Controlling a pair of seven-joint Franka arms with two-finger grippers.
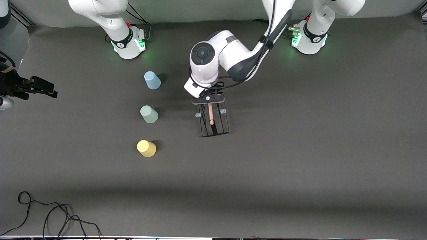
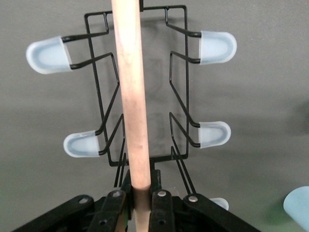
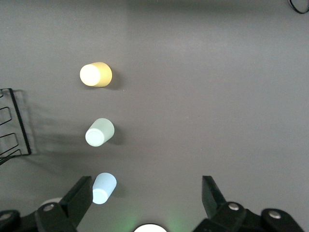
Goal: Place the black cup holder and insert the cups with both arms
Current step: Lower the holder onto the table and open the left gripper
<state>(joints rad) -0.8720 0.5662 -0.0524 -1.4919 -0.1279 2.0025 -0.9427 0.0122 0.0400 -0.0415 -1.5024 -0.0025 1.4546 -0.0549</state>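
Left hand (image 1: 209, 100) clamped on smooth wooden rod handle (image 2: 131, 96) of black wire cup holder (image 1: 215, 125), which sits under it mid-tabletop (image 1: 300, 150). Blue cup (image 1: 152, 80), grey-green cup (image 1: 149, 114) and yellow cup (image 1: 146, 148), matte plastic, inverted, toward right hand (image 3: 147, 198), which waits with fingers spread wide, empty.

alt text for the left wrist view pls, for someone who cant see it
The left claw is shut on the wooden rod handle of a black wire cup rack, seen from above over a grey table. Pale blue caps tip the rack's pegs on both sides of the rod, and the edge of a light blue cup shows at one corner.
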